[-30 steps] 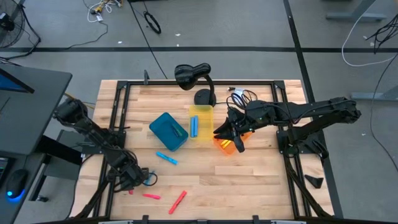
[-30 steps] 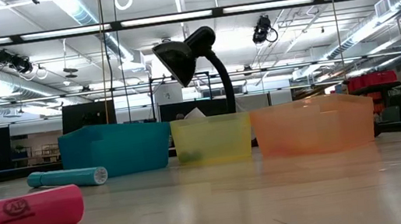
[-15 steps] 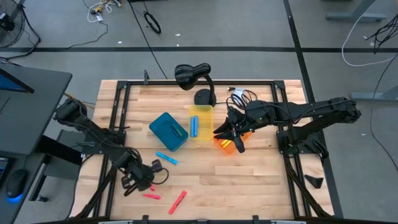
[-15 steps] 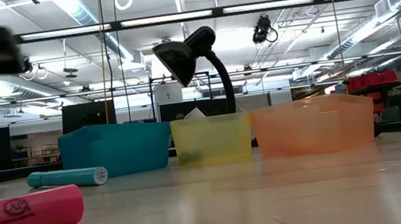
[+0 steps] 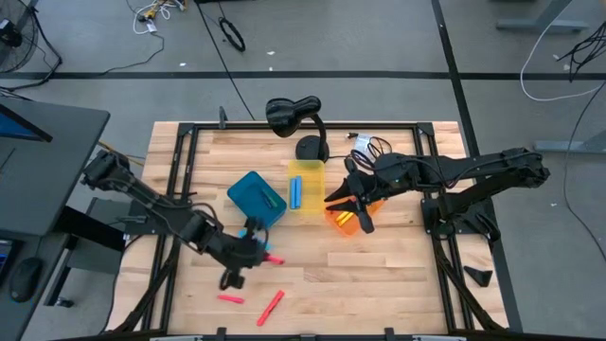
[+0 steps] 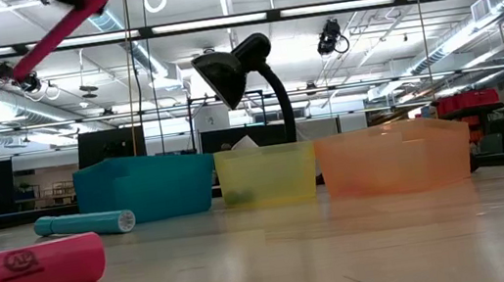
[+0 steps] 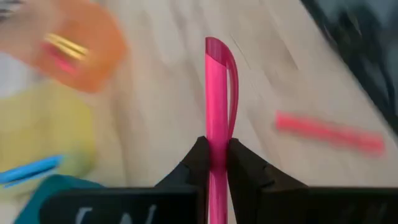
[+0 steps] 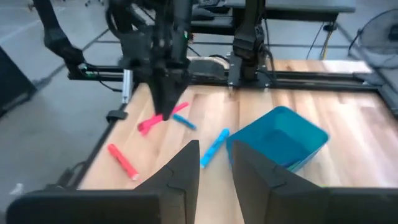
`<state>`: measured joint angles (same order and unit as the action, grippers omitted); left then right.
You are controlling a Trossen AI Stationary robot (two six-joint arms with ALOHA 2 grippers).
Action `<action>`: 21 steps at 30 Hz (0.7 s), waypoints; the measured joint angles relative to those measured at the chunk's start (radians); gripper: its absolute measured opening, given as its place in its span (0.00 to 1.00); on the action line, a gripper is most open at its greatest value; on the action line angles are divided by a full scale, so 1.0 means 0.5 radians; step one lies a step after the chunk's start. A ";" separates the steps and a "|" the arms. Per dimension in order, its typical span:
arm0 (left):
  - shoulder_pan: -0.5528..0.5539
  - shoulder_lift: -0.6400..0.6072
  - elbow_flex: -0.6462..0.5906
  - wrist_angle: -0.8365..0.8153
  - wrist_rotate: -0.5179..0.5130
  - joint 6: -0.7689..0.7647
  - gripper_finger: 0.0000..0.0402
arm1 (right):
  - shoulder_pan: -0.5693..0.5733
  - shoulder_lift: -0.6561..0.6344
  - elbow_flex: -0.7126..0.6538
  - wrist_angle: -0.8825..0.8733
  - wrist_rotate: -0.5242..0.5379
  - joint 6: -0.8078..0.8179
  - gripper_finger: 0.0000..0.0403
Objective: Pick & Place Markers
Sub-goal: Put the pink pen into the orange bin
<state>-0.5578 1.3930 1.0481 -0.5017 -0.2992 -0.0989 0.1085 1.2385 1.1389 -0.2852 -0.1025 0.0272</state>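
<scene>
My left gripper point(image 5: 259, 254) hangs over the table's middle left, just in front of the blue bin point(image 5: 257, 198), shut on a pink marker point(image 7: 216, 93). The low view shows this marker point(image 6: 68, 26) high up and slanted. Two pink markers point(image 5: 230, 298) point(image 5: 270, 306) lie flat on the table near the front edge. A blue marker point(image 6: 84, 224) lies on the table before the blue bin. Two other blue markers lie in the yellow bin point(image 5: 307, 170). My right gripper point(image 5: 347, 205) stands open over the orange bin point(image 5: 347, 224) with nothing between its fingers. My left gripper pinches the pink marker's shaft point(image 7: 216, 134) between its two fingers point(image 7: 244, 163). The marker lies along the fingers, with one end sticking out ahead of the tips. The fingers slant downward. The marker is tilted and lifted clear of the table.
A black desk lamp point(image 5: 294, 118) stands at the far edge behind the yellow bin. The three bins stand in a row across the table's middle. Yellow and pink markers lie in the orange bin. Bare wood lies at the front right.
My left gripper has risen from the table's near left corner and gone right and toward the far edge, to the blue bin, rolling as it went. The pink marker in it has been lifted off the table and now hangs tilted.
</scene>
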 joint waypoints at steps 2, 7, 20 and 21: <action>0.034 0.000 0.056 0.066 -0.090 -0.098 0.09 | 0.000 0.000 0.000 -0.001 0.066 -0.021 0.23; 0.107 0.000 0.166 0.274 -0.342 -0.237 0.09 | -0.001 0.000 0.000 0.000 0.161 -0.040 0.24; 0.260 -0.002 0.182 1.113 -0.943 -0.183 0.09 | -0.001 0.000 0.000 0.007 0.237 -0.004 0.45; 0.270 -0.002 0.183 1.171 -0.973 -0.164 0.09 | -0.001 0.000 0.000 0.018 0.233 -0.004 0.46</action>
<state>-0.4226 1.3920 1.1395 0.0840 -0.7855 -0.1806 0.1082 1.2385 1.1389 -0.2762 0.0138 0.0250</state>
